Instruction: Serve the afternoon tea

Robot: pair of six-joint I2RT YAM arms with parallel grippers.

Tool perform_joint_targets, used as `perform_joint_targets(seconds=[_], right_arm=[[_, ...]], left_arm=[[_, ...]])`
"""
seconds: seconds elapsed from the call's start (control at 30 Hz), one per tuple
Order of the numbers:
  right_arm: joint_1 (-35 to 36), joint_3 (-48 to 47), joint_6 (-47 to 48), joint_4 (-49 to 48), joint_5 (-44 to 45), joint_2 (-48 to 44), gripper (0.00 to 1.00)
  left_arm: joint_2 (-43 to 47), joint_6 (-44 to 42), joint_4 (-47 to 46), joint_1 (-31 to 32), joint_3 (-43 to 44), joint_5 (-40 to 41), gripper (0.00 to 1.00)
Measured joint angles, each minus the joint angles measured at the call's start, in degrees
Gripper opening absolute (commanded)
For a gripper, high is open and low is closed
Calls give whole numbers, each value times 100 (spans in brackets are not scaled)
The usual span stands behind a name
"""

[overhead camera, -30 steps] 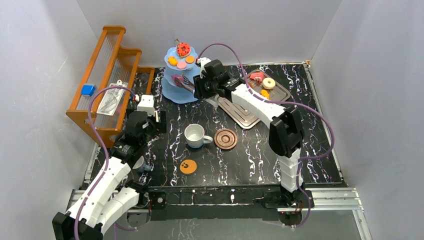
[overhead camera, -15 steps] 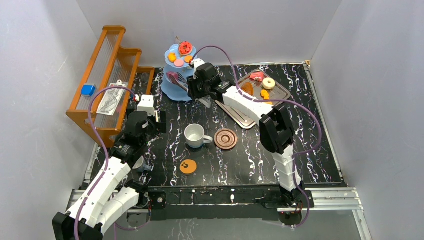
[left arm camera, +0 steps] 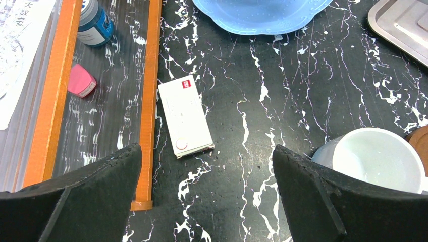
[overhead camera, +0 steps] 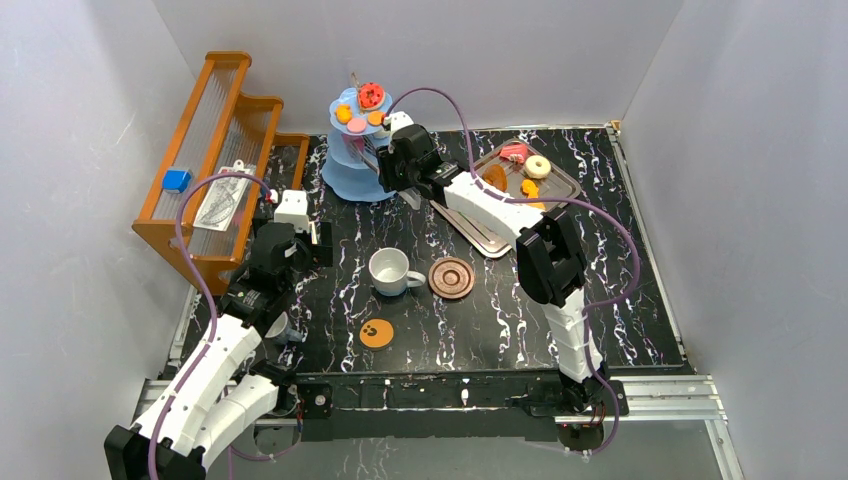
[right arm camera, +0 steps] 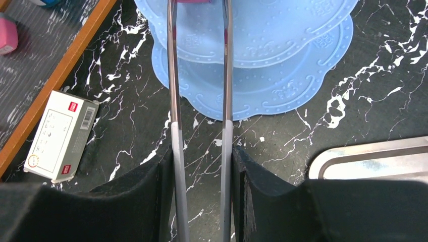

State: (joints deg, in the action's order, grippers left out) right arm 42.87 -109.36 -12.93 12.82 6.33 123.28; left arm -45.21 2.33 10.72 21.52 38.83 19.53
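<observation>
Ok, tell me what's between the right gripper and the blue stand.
Metal tongs, held by the right gripper, reach over the stand; right wrist view shows it.

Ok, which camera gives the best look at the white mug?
Top external: the whole white mug, handle included, stands beside the saucer. Left wrist catches only part of its mouth; right wrist misses it.

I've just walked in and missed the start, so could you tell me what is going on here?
The right arm's fingers are closed on metal tongs, which reach over the light-blue stand with a pink piece at their tips. A white donut and other pastries lie on the silver tray. The left arm's fingers hang open near the white mug, which stands beside its brown saucer.
</observation>
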Motion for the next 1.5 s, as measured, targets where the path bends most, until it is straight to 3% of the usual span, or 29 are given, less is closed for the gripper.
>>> perform_joint_targets(seconds=[0.63,1.5], right_arm=[[33,-866,24,-262,306,911,55],[223,-1001,374,479,586,673,56]], left_arm=[[46,-2,-4,0,0,0,98],[142,-22,0,0,0,2,98]])
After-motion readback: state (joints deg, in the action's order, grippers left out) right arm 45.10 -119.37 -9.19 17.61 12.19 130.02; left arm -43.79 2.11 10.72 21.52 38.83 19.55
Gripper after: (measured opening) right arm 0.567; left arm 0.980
